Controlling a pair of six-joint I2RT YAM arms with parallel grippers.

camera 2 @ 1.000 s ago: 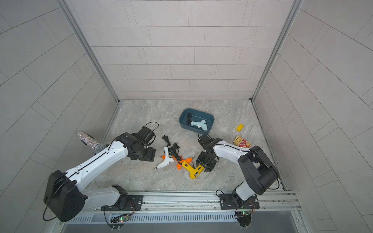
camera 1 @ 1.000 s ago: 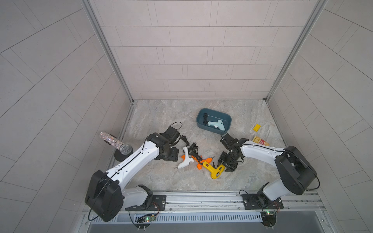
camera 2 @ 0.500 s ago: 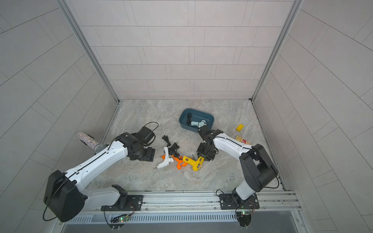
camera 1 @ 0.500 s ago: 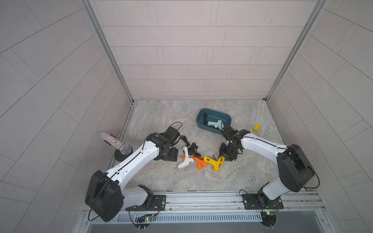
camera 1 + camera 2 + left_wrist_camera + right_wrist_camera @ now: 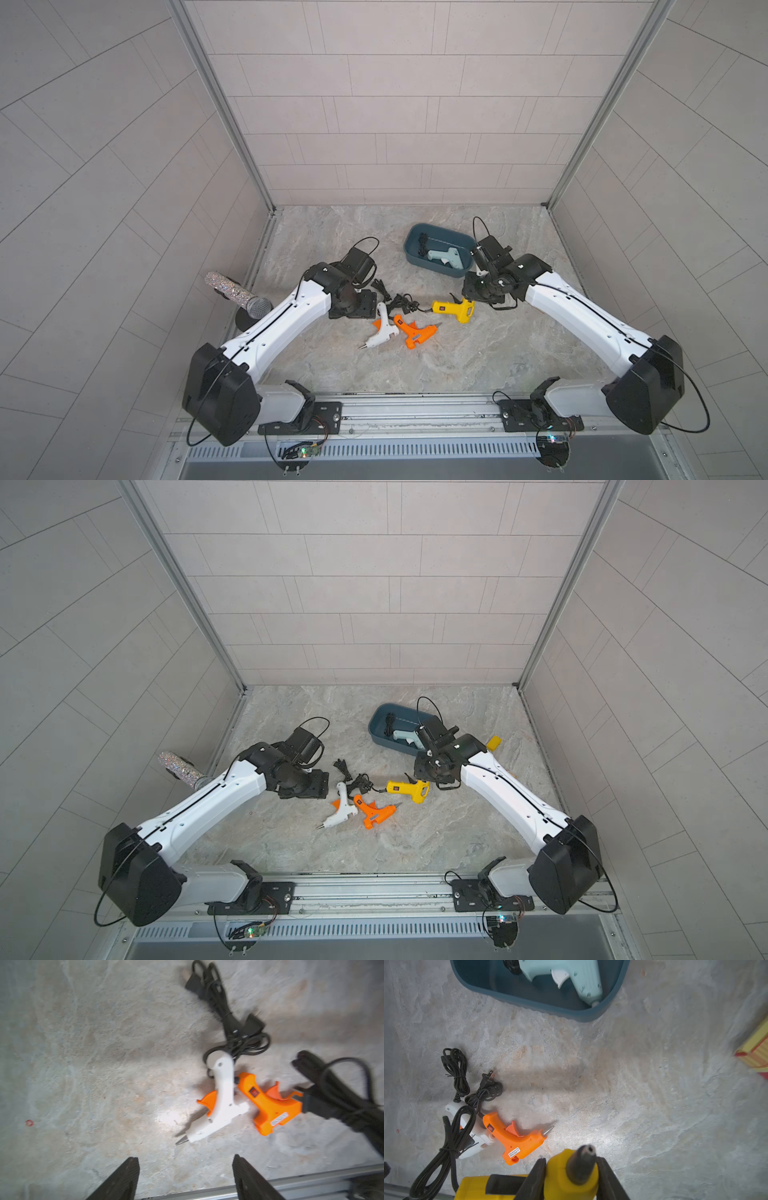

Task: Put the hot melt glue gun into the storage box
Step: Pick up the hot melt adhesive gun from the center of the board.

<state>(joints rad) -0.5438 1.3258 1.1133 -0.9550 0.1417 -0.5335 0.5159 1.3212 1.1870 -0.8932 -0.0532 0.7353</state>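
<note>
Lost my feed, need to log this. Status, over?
Left gripper open, empty. Right gripper shut on yellow gun, nozzle end, short of box. Blue gun already in box; its cord lies coiled in there too.

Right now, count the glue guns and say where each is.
4. The pale blue gun lies in the box; the right gripper grips the yellow gun; the orange gun and the white gun lie side by side on the table. None seems hidden.

Left arm [image 5: 286,320] and right arm [image 5: 569,320]: white link shells, rounded black joint housings, thin black cables [image 5: 590,311] along them. Left claw [image 5: 185,1158]: black ribbed fingers [image 5: 124,1178]. Black base plates [image 5: 299,417] screwed to grey rail [image 5: 415,411].
</note>
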